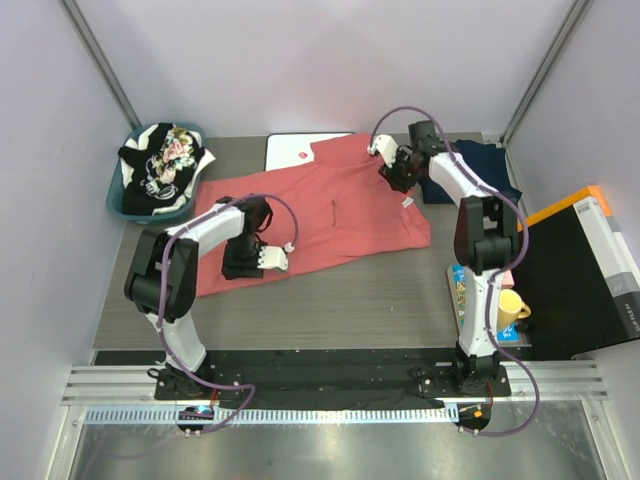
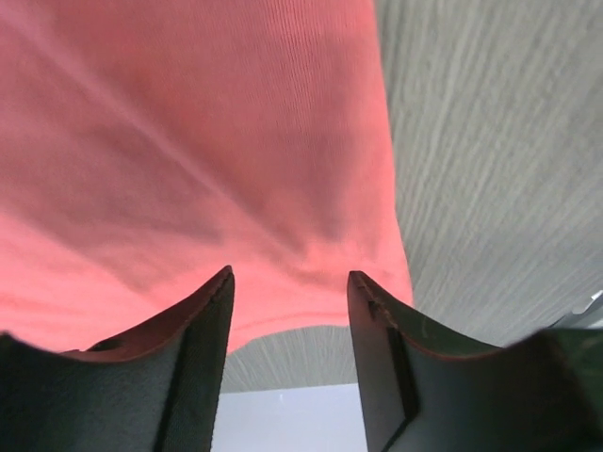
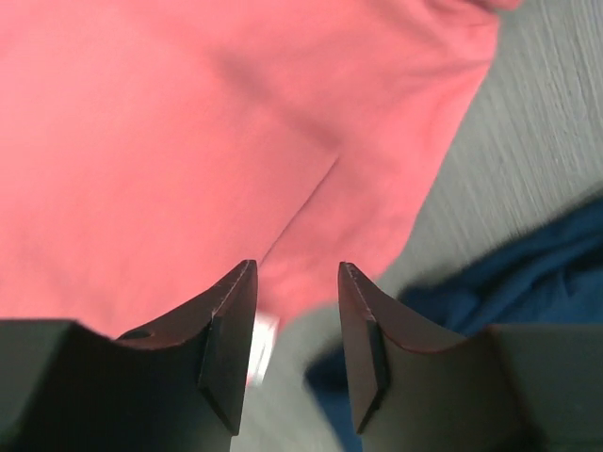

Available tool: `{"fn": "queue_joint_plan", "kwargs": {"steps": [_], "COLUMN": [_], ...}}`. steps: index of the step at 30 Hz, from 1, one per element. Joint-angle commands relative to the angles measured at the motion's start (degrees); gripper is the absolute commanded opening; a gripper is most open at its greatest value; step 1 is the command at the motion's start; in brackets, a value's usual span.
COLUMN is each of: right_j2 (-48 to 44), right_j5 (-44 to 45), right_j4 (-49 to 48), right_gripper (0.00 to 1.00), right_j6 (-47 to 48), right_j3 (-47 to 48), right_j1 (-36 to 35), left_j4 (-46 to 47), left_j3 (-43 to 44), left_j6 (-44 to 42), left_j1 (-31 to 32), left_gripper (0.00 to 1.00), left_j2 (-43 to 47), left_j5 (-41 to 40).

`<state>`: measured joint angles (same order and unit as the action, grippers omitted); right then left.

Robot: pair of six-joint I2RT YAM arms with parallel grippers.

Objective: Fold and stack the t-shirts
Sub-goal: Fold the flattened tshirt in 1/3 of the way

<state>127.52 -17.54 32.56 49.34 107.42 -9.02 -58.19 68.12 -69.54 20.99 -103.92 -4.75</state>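
From overhead, you have one coral shirt (image 1: pixel 320 215) spread flat mid-table. Its long axis slants from near left to far right. The left gripper (image 1: pixel 278 258) is low over its near-left hem and the right gripper (image 1: pixel 398 178) over its far-right end. Each arm is nearest its own end, so the fold looks like a two-handed lift. One navy shirt (image 1: pixel 485 165) lies crumpled just beside the right gripper, on its right. One basket (image 1: pixel 113 197) at far left holds a heap of shirts (image 1: pixel 165 165), black, white and floral, too tangled to count. One white board (image 1: pixel 290 150) sits at the far edge, a corner of the coral shirt lying over it. Through the left wrist camera, your fingers (image 2: pixel 203 320) stand apart and hold nothing; the coral hem runs just ahead of the gap and bare table (image 2: pixel 490 141) lies to the right. Through the right wrist camera, the fingers (image 3: pixel 236 311) are likewise apart and empty. They are lined up on a seam of the coral shirt, with the navy shirt (image 3: pixel 537 282) just off to the right.
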Motion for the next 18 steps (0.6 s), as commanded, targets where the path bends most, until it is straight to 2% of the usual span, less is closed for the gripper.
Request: {"fn": "queue_joint_plan", "kwargs": {"steps": [1, 6, 9, 14, 18], "right_j2": [-17.45, -26.44, -30.83, -34.44, -35.41], "right_j5": [-3.38, -2.59, -4.25, -3.91, -3.2], "right_j4": [8.71, 16.39, 16.58, 12.19, 4.65], "right_gripper": [0.47, 0.49, 0.58, 0.6, 0.6], "right_j6": [23.27, 38.7, 46.0, 50.41, 50.5], "right_j3": [-11.94, -28.27, -35.49, -43.86, -49.66], "right_j1": [-0.3, -0.39, -0.65, -3.46, -5.83], "left_j4": [-2.01, -1.75, -0.96, -0.25, -0.34], "left_j3": [-0.35, -4.65, -7.47, -10.72, -13.0], "left_j6": [-0.69, -2.18, -1.39, 1.25, 2.21], "left_j1": [0.19, 0.45, 0.89, 1.94, 2.56], "left_gripper": [0.54, 0.66, 0.76, 0.78, 0.78], "left_j2": [6.79, 10.66, 11.98, 14.79, 18.13], "left_j5": [1.06, 2.12, 3.43, 4.58, 6.42]}}
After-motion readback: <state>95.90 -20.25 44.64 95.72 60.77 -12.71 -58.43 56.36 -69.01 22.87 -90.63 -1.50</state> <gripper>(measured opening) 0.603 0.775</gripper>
